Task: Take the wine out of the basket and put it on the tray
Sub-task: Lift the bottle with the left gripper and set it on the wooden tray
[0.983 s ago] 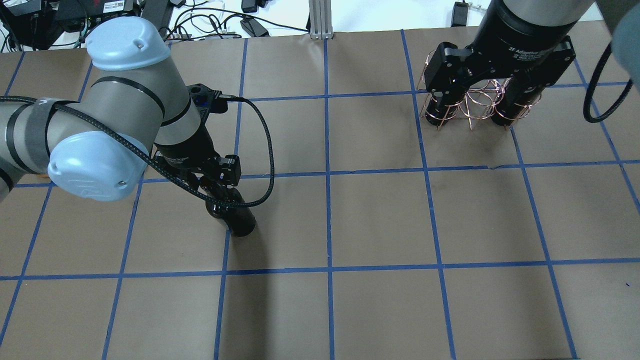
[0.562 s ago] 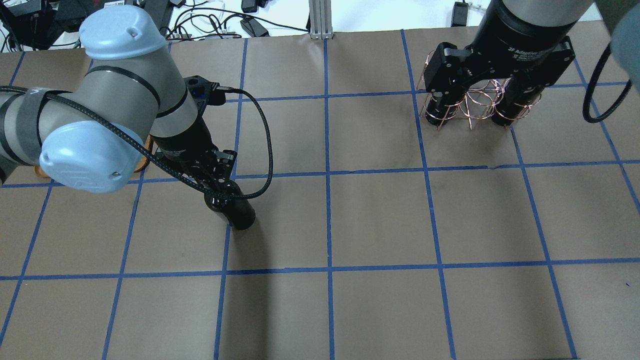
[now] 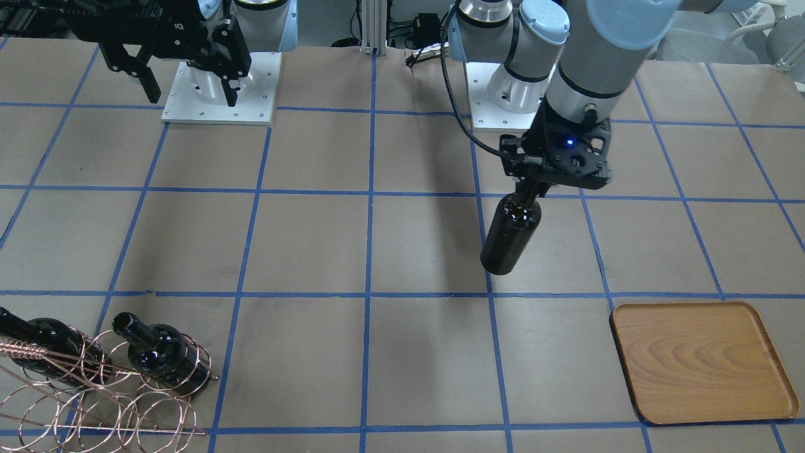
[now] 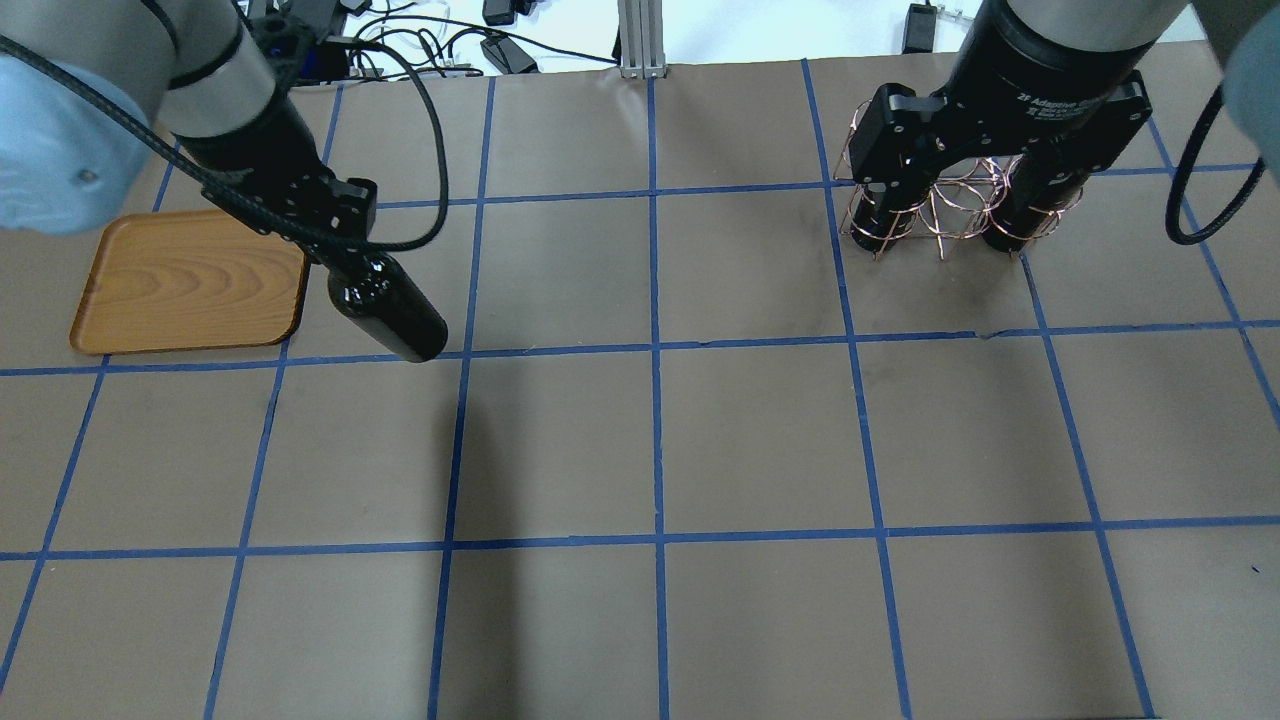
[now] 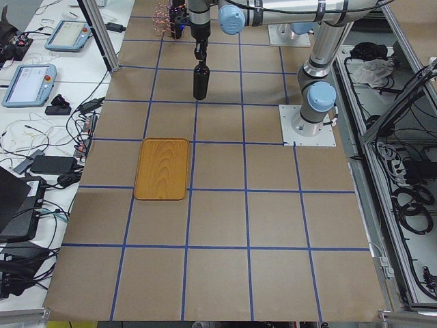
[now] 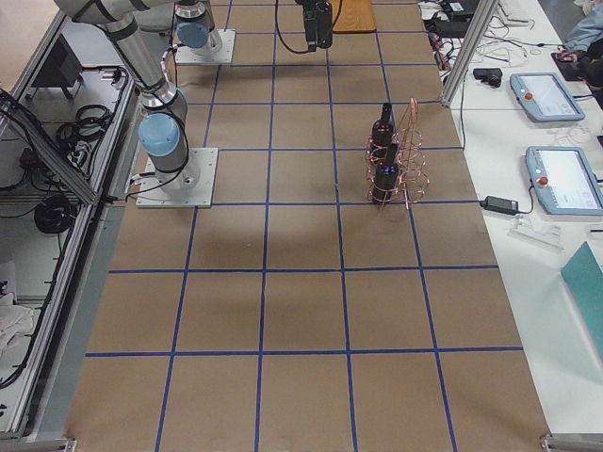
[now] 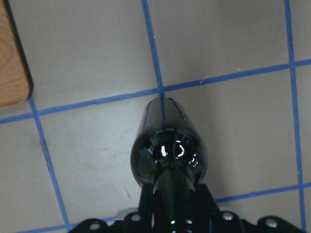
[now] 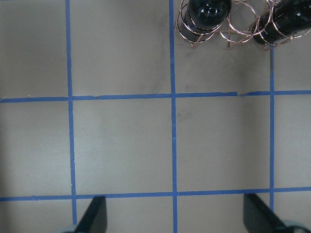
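Observation:
My left gripper is shut on the neck of a glossy near-black wine bottle. The bottle hangs tilted above the table, just right of the wooden tray in the overhead view. The front view shows the same gripper, bottle and tray. The left wrist view looks down the bottle, with the tray's corner at its left edge. My right gripper is open and empty, high over the table, short of the copper wire basket. The basket holds two more bottles.
Brown paper with a blue tape grid covers the table. The robot's base plates stand at the near edge. Cables and power bricks lie beyond the far edge. The basket and its bottles show in the right wrist view.
My left arm has carried the bottle away from me and to the left, close to the tray, which is now uncovered. The right arm has not moved.

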Available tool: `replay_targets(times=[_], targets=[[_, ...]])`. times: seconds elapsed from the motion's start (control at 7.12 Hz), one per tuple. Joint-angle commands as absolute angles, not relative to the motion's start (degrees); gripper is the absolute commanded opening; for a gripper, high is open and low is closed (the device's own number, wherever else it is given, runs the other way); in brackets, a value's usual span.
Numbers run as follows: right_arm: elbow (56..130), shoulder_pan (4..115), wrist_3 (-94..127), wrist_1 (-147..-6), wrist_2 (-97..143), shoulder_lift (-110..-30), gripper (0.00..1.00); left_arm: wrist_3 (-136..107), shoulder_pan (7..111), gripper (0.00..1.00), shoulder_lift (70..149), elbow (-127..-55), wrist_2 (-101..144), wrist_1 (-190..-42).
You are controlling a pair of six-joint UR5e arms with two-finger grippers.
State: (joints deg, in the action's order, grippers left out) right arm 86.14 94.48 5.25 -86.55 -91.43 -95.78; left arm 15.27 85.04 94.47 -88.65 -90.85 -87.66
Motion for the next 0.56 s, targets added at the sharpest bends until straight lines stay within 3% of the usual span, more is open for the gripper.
replay_targets(times=[0.0, 0.42], targets=[[86.13, 94.48, 5.27, -86.57, -91.49, -95.80, 1.00, 24.03, 77.64, 0.00, 100.69, -80.55, -94.27, -89.38], [86.22, 94.48, 5.27, -86.57, -91.41, -95.80, 1.00, 36.36, 67.35, 0.00, 108.70, -73.40, -94.66, -85.64]])
